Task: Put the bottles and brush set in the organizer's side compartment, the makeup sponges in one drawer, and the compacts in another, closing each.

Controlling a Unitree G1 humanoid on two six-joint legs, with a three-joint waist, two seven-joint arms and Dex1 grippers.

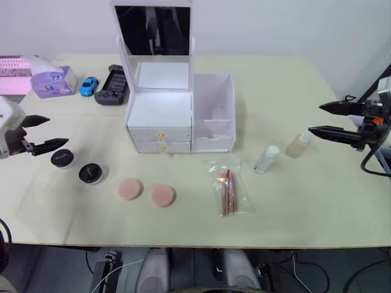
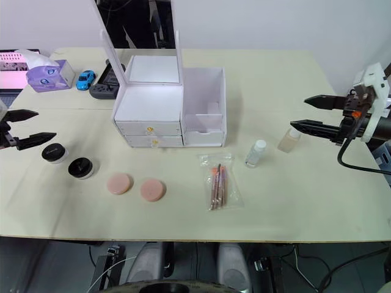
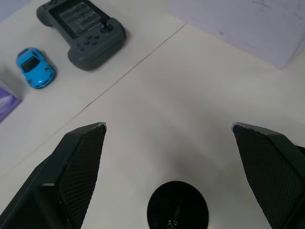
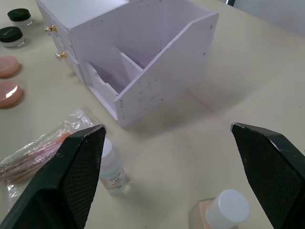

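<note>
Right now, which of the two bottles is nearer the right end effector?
The bottle with peach-coloured liquid, just beside the right end effector. The clear bottle stands farther off, toward the brush set.

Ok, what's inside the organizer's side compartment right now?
The organizer's side compartment holds only its white dividers; no bottles or brush set yet. The drawers are shut, so their contents stay hidden.

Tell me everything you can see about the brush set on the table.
The brush set is a few slim brushes with pinkish-brown handles, sealed in a clear, crinkled plastic sleeve. It lies flat on the table, its length running away from the robot, in front of the white organizer and its open side compartment. It sits between the makeup sponges and the clear bottle, touching neither. Neither hand holds it.
</note>
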